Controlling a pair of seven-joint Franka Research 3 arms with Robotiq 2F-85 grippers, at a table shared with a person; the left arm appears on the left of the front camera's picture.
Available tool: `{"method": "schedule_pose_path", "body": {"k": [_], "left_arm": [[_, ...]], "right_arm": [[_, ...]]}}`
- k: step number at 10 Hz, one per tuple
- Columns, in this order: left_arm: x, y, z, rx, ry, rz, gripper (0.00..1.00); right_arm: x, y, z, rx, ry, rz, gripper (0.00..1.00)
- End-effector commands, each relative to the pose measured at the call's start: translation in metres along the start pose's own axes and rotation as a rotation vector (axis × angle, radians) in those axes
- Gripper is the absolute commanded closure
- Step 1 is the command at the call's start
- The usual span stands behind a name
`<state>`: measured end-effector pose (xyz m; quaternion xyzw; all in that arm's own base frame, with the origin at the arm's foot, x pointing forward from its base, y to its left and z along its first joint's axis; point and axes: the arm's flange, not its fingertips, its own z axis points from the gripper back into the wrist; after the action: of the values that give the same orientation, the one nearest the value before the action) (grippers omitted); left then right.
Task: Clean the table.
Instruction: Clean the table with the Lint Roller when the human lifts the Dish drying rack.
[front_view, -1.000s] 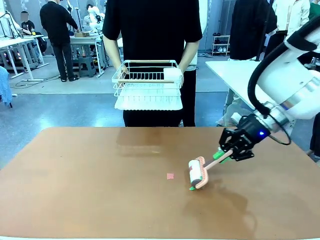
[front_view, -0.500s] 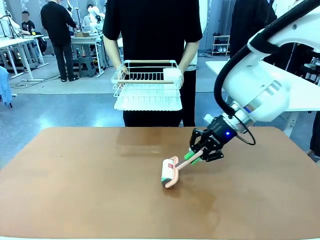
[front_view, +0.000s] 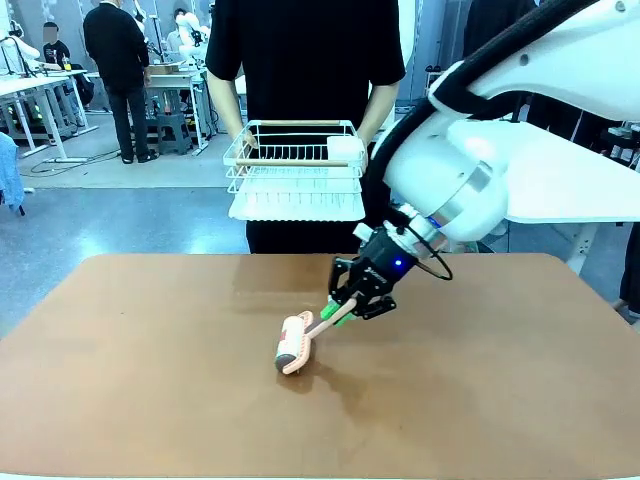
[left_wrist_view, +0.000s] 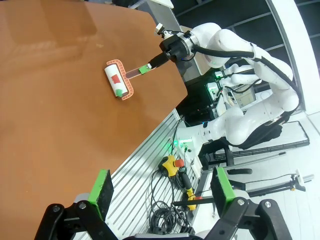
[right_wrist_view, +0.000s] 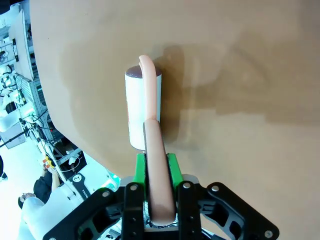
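One person (front_view: 300, 60) holding white rack (front_view: 295, 170) beyond table (front_view: 130, 380); roller (front_view: 293, 345) in right gripper, moving mid-table.

Bright, even overhead light. Faint glare on the table (front_view: 150, 400) far side, soft shadow beside the lint roller (front_view: 293, 346). Wrist views fisheye-warped at edges; front sharp.

No legible text, labels, numbers anywhere.

The table (front_view: 130, 400) top: smooth, faintly glossy. The lint roller (front_view: 292, 346): pink plastic frame, white paper roll.
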<state>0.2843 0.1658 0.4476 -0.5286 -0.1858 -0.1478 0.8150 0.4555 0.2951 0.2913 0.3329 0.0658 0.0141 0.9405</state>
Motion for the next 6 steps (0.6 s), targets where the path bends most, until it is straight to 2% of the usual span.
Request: {"method": "schedule_pose_path", "body": {"k": [1, 3, 5, 6], "left_arm": [[-0.002, -0.002, 0.002, -0.014, -0.016, -0.016, 0.0], [-0.002, -0.002, 0.002, -0.014, -0.016, -0.016, 0.0], [-0.002, -0.002, 0.002, -0.014, -0.016, -0.016, 0.0], [-0.002, -0.002, 0.002, -0.014, -0.016, -0.016, 0.0]], "right_arm": [[-0.004, -0.012, -0.061, -0.134, 0.084, -0.01, 0.79], [-0.006, 0.01, -0.057, -0.097, 0.057, 0.019, 0.79], [-0.01, 0.027, -0.03, -0.088, 0.005, 0.045, 0.79], [-0.013, 0.033, -0.016, -0.072, 0.021, 0.04, 0.79]]}}
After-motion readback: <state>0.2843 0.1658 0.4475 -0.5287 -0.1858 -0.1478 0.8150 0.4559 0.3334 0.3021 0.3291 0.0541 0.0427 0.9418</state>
